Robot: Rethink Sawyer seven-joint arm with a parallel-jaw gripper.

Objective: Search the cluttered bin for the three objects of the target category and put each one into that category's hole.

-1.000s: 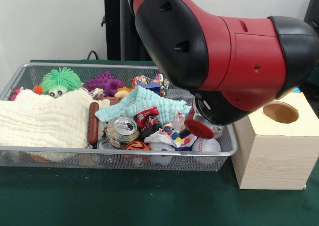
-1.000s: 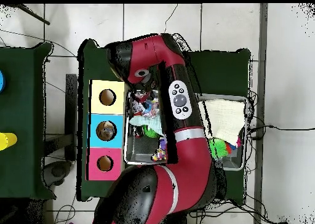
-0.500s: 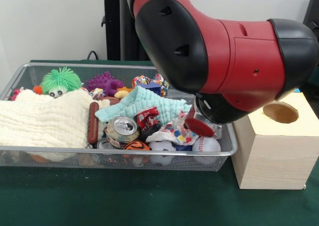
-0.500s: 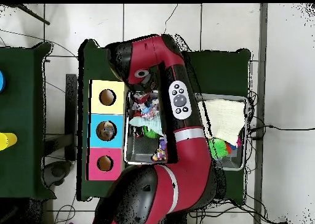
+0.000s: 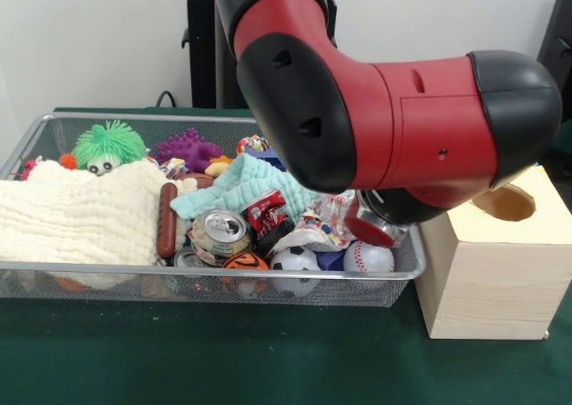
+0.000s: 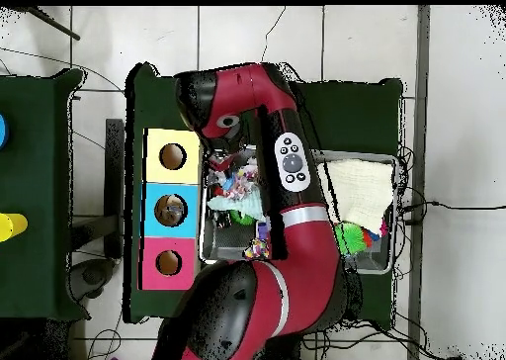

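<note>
The wire bin (image 5: 107, 268) holds mixed clutter. At its right end a white cloth with coloured specks (image 5: 323, 221) hangs lifted at my gripper (image 5: 347, 221), which appears shut on it; the big red arm hides most of the gripper. Below the cloth lie a soccer ball (image 5: 295, 260), a baseball (image 5: 368, 257) and an orange ball (image 5: 245, 262). A crushed silver can (image 5: 221, 226) and a red can (image 5: 265, 213) sit just left. In the overhead view the cloth (image 6: 237, 184) shows beside the yellow hole box (image 6: 156, 142).
A teal cloth (image 5: 255, 181), a cream cloth (image 5: 76, 213), a hot dog toy (image 5: 166, 219), a green spiky toy (image 5: 109, 144) and a purple one (image 5: 188, 147) fill the bin. A wooden box (image 5: 487, 271) with a round hole (image 5: 503, 201) stands right of it. Blue (image 6: 153, 196) and pink (image 6: 153, 249) hole boxes follow the yellow one.
The speckled cloth has risen and shifted right with the gripper, uncovering the soccer ball beneath it. The arm's elbow has swung slightly left.
</note>
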